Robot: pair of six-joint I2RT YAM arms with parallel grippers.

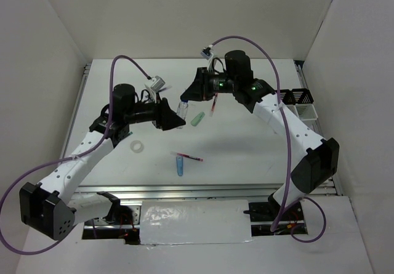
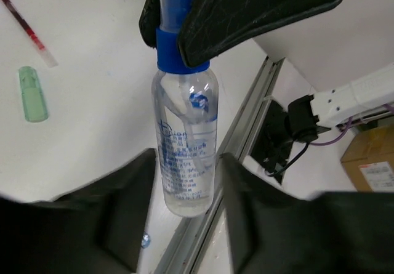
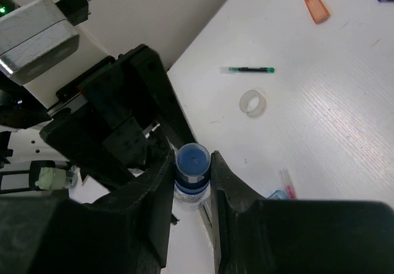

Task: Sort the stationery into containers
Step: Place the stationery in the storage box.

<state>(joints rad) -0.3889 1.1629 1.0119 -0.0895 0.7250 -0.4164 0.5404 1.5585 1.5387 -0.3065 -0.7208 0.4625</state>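
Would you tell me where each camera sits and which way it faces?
Top external: above and behind the robot, looking down at the table; the left arm and right arm show.
Left wrist: on the left arm, looking along the left pincer at the bottle.
Right wrist: on the right arm, looking down past the right pincer onto the bottle's blue cap.
Shared: all three show the bottle; each wrist view shows the other pincer.
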